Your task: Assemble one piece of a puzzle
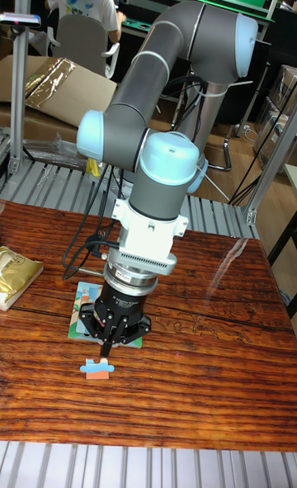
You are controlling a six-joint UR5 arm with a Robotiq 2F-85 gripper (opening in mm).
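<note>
A small puzzle piece (pixel 98 368), light blue on top and orange below, lies flat on the wooden table (pixel 206 372). Just behind it sits the puzzle board (pixel 83 306), a colourful square largely covered by my gripper. My gripper (pixel 107 348) points straight down, its dark fingers reaching to just above the piece's far edge. The fingertips look close together with nothing visibly held, but the wrist body hides them too much to tell whether they are open or shut.
A yellow-gold packet (pixel 15 276) lies at the table's left edge. Black cables (pixel 82 248) hang from the arm onto the table behind the board. A metal frame and a seated person are far behind.
</note>
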